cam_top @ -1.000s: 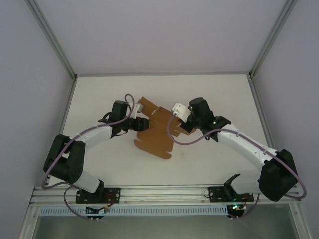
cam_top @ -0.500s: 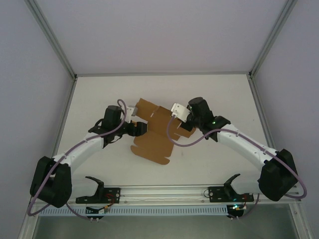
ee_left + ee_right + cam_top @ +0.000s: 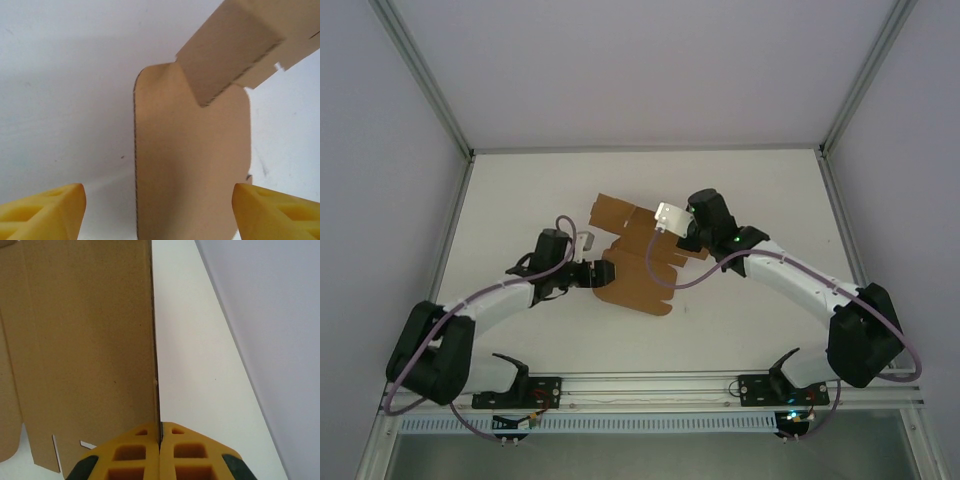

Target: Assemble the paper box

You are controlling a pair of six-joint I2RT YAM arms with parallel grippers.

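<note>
Clamping the paper box (image 3: 632, 282) edge, the right jaws grip tight while the left jaws gape over a flap (image 3: 190, 165) on the desk (image 3: 760, 200).

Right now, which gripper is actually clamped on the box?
The right gripper: its jaws are shut on an edge of the box. The left gripper has its jaws wide apart.

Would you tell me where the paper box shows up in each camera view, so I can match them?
Top external: the paper box lies in the middle of the white table.
Left wrist: its rounded flap sits at centre, inside the open left gripper.
Right wrist: a panel takes the left half, its edge pinched by the right gripper.
Shared landmark: that white table.
</note>
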